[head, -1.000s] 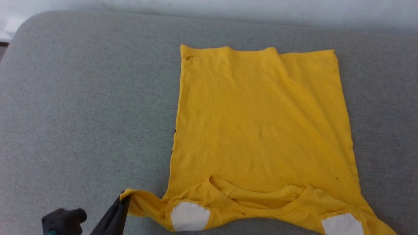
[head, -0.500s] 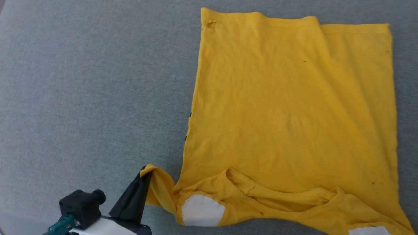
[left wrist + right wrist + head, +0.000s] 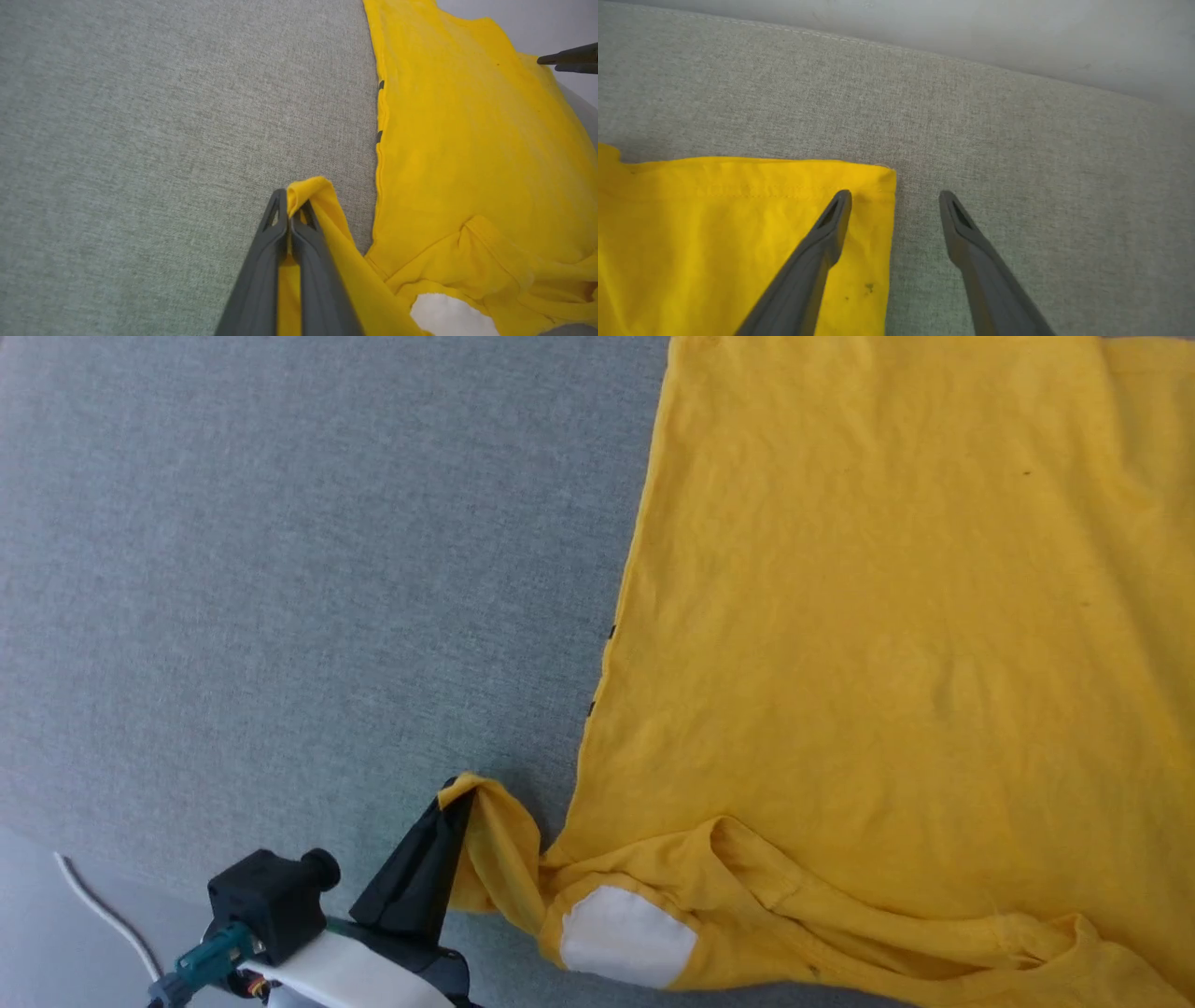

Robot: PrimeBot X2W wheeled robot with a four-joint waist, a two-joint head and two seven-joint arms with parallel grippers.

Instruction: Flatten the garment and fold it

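Two changes in the last second. First, the head camera has moved in closer and swung left, so the whole picture shifted; that's the view, not the cloth.

The real change is the right gripper. The left gripper's jaws are pinched tight on the cuff of the near sleeve, and it has hardly moved. The sleeve still stands as a bunched fold just beside the side seam.

The small bright yellow cotton T-shirt (image 3: 887, 663) lies plain side up on the grey woven-fabric table (image 3: 280, 569), collar end toward me. A white rounded ear patch (image 3: 625, 933) shows at the shoulder. The body is mostly flat, with light creases.

The right gripper (image 3: 896, 198) has its jaws spread wide and holds nothing. It is poised at the far hem corner, one finger over cloth, the other over bare table.

My read: flattening is nearly done and the right gripper is about to grip the hem corner. The hem corner isn't gripped yet.
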